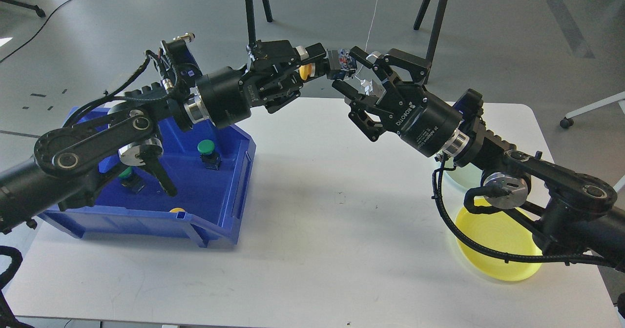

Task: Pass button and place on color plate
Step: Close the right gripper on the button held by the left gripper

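Observation:
My left gripper (312,69) is shut on a yellow push button (305,71), held high above the table's far edge with the button's blue and grey contact block (342,63) pointing right. My right gripper (350,71) is open, its fingers (360,58) standing above and below that block without closing on it. A yellow plate (493,245) lies on the table at the right, partly hidden by my right arm. A pale green plate (461,177) lies behind it, mostly hidden by the arm.
A blue bin (215,206) stands on the white table (332,230) at the left, holding two green buttons (206,147) and another yellow button (177,210) at its front wall. Tripod legs (251,15) stand on the floor behind the table.

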{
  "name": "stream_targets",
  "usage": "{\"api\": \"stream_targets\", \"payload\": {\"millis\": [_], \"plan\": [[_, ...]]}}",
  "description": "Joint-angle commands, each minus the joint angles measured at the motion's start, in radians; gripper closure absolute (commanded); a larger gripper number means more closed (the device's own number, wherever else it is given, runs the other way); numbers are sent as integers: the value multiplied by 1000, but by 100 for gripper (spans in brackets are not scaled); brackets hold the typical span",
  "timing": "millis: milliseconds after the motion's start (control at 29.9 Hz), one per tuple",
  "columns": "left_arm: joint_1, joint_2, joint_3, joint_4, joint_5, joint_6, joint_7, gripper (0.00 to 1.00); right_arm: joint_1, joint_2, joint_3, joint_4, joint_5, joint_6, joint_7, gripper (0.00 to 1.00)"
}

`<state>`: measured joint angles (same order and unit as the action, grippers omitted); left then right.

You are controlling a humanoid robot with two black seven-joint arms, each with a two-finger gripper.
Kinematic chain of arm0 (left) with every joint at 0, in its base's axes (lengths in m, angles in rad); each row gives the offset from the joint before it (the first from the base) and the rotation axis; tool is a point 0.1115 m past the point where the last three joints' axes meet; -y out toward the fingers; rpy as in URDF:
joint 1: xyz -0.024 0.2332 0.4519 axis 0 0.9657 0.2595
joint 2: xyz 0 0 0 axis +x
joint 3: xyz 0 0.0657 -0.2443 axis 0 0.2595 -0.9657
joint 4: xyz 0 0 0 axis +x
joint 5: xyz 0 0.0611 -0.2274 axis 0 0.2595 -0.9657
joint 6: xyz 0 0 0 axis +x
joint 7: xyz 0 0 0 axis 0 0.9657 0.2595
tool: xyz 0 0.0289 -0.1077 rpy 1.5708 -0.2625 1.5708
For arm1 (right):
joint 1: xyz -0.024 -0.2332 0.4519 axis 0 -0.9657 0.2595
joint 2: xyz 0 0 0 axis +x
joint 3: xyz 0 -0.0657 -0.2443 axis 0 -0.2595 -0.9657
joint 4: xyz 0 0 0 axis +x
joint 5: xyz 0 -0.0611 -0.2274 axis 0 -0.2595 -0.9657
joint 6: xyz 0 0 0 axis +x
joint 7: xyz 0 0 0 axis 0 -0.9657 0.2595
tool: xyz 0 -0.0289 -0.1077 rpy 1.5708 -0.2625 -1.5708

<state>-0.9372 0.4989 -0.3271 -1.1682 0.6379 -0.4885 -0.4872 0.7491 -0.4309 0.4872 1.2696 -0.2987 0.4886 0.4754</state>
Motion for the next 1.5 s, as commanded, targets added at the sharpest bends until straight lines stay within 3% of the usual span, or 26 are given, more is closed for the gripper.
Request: {"api": "stream_targets", "payload": {"millis": [0, 134, 301, 602, 803, 1271, 1471], "plan": [[0, 0, -1, -1, -1, 0, -1, 91, 1, 23, -1, -32, 0, 0, -1, 36], [0, 1, -1, -1, -1, 0, -1, 91, 1, 43, -1, -44, 0, 0, -1, 26], [0, 1, -1, -1, -1, 0, -1, 91, -1, 44, -1, -44, 0, 0, -1, 26], [0, 1, -1, -1, 0, 0, -1, 91, 3, 44, -1, -44, 0, 0, -1, 46], [0, 1, -1, -1, 0, 0, -1, 91, 4, 44, 1, -44, 0, 0, -1, 49], [0, 1, 0, -1, 3, 0, -1, 91, 4, 44, 1, -45, -10, 0, -1, 73], [1, 1, -1, -1, 3, 0, -1, 91, 4, 41, 1, -45, -10, 0, -1, 77]]}}
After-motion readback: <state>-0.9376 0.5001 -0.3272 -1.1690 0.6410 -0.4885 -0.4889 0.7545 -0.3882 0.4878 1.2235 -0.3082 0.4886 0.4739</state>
